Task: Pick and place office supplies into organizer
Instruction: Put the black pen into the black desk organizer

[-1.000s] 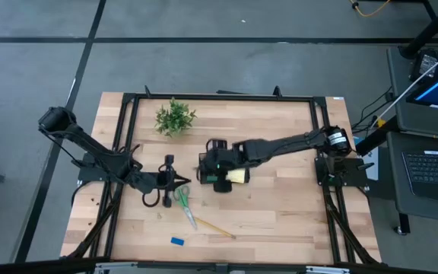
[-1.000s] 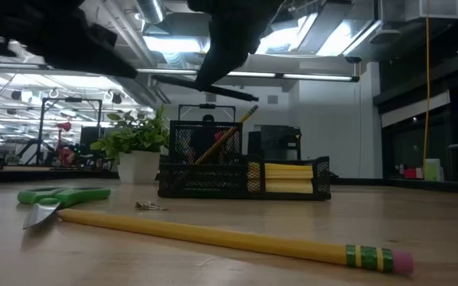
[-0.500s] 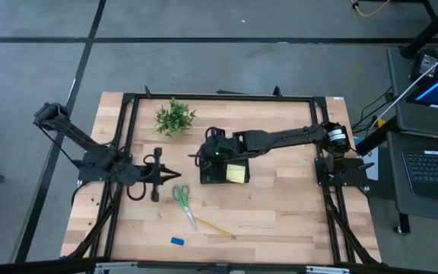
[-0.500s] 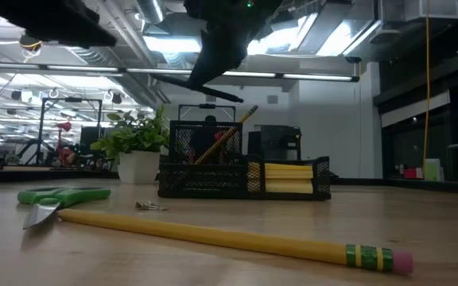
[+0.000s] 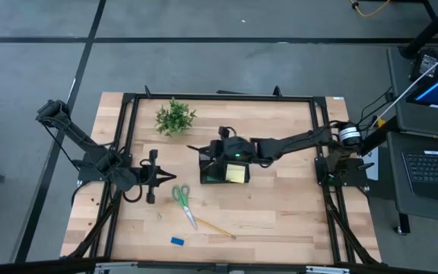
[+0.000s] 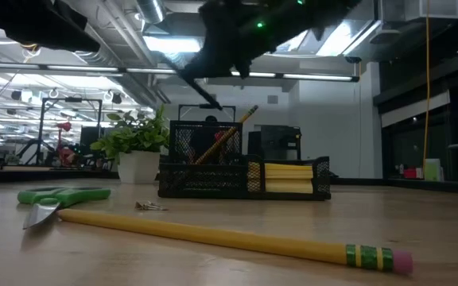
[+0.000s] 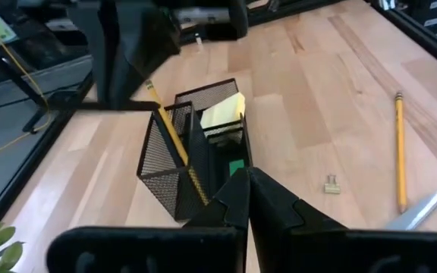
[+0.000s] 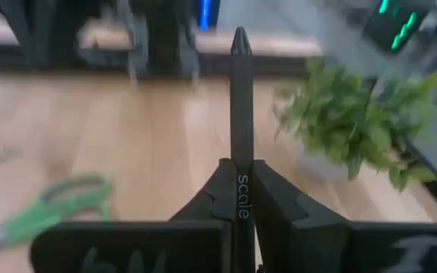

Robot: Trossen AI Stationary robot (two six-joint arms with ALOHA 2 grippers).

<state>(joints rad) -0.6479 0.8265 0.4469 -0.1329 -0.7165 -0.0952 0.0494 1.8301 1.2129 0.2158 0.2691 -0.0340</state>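
I have the organizer (image 5: 224,171) near the middle of the table, with the yellow sticky-note pad (image 5: 236,173) sitting in its right-hand compartment. In the low view a pencil (image 6: 227,135) leans tilted in the tall mesh cup at the tray's left end, and the sticky pad shows as a yellow block at the right end.

The right gripper (image 5: 216,150) hangs just above the tray's far edge — its fingers are clamped on a black pen (image 8: 240,121), which sticks straight out ahead of them in the right wrist view. Beyond the pen tip that camera sees the plant (image 8: 359,125) and the scissors (image 8: 40,205) lying flat on the wood.

From the tray, the green-handled scissors sit at about 8 o'clock in the high view, near but apart. A second pencil (image 5: 214,227) lies on the table at roughly 6 o'clock, with its near end just beside the scissor blades. A small blue block (image 5: 176,241) is farther out at 7 o'clock, close to the front edge. A small binder clip (image 7: 331,183) rests between tray and pencil.

The plant is at 10 o'clock from the tray, toward the far edge.

My left gripper (image 5: 163,176) waits at 9 o'clock, just left of the scissors, with its fingers closed together and nothing between them.
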